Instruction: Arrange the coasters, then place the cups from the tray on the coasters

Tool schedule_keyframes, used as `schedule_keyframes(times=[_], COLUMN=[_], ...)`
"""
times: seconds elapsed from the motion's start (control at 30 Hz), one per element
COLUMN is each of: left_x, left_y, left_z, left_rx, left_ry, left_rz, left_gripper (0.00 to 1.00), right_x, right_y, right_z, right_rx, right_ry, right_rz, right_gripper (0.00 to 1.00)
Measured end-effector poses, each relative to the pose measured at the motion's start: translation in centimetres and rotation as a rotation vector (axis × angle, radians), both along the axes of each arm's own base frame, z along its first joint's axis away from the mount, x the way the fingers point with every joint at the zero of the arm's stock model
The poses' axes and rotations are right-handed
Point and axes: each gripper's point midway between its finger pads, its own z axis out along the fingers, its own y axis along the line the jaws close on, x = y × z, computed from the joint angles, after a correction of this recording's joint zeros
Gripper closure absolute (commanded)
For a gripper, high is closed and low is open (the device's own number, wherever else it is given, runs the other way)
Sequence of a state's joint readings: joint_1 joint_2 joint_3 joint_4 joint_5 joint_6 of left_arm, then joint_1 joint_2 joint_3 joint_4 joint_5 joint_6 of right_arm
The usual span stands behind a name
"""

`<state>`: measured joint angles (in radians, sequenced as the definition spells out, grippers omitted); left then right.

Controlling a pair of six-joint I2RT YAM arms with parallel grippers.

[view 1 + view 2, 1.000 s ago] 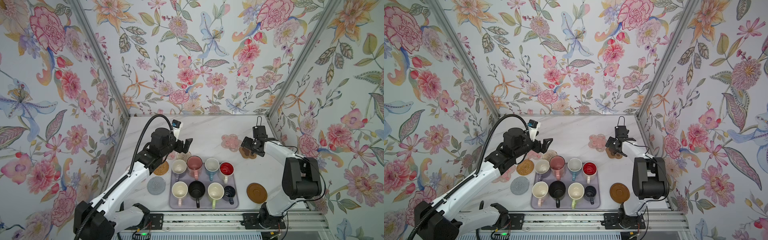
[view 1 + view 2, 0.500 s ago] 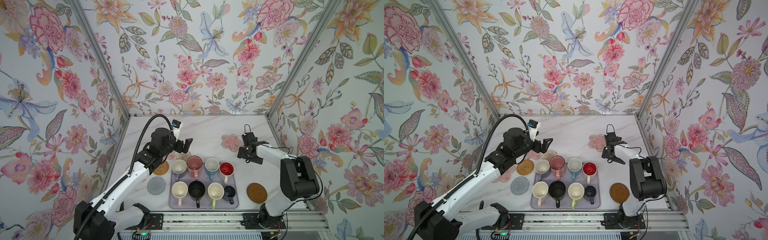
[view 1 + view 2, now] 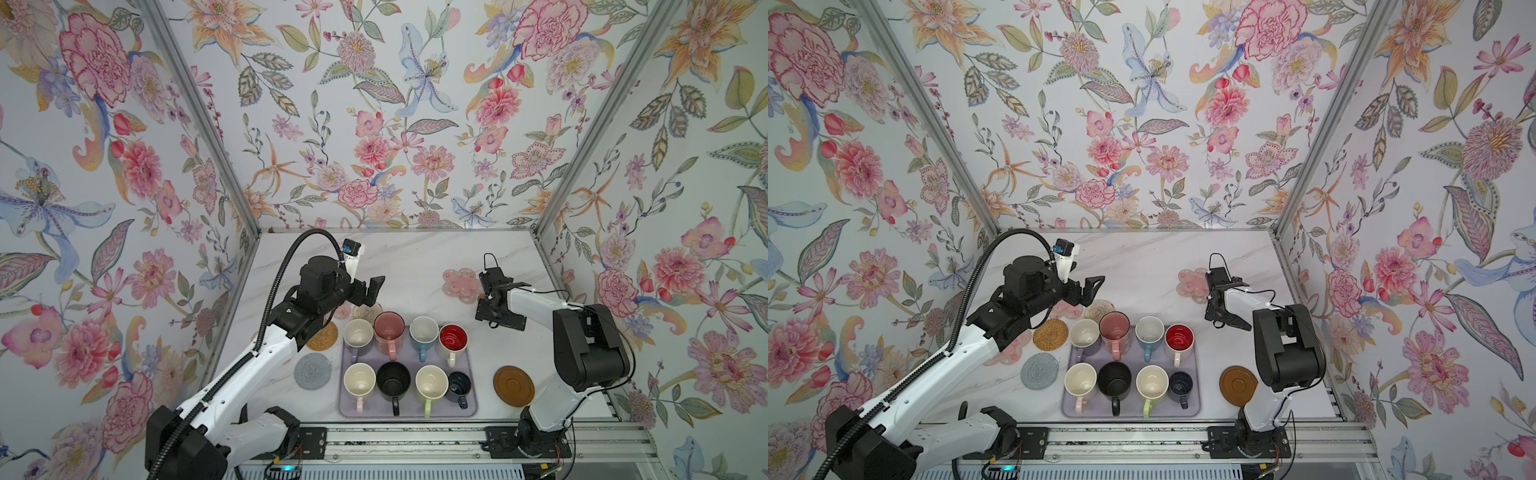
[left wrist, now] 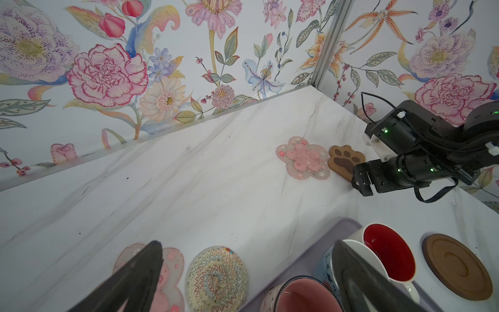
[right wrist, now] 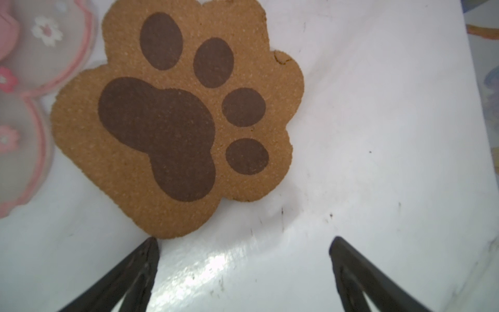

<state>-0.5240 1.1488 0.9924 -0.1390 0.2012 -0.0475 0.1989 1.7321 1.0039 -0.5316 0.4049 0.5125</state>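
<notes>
Bright, even light fills both top views; shadows are faint. Wide-angle stretch splays the grey aluminium corner posts [image 3: 203, 120] toward eleven and one o'clock. Right wrist view: glare streaks the glossy white marble tabletop [image 5: 216, 260]; the translucent pink flower-shaped coaster [image 5: 54, 40] is blurred.

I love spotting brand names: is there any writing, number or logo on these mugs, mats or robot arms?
No readable text anywhere.
paw coaster: a dark paw print only, no letters.
blue patch atop the left arm: too small to read.
mugs and tray: no writing can be made out.
</notes>
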Motion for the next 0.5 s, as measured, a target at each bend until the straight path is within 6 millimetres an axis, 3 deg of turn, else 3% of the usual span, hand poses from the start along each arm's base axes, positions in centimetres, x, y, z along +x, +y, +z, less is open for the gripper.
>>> schedule_keyframes(times=[0.5], left_x=[-0.1], left_y=[0.0], left_z=[0.2], left_rx=[0.000], left_ry=[-0.006], left_rz=[-0.001], left_gripper=[0.01], right_x=[0.9], right_y=[-3.1], right_z=[-0.3], right_rx=[0.068], right_ry=[-0.018], right_rz=[-0.098], right_gripper=[0.01])
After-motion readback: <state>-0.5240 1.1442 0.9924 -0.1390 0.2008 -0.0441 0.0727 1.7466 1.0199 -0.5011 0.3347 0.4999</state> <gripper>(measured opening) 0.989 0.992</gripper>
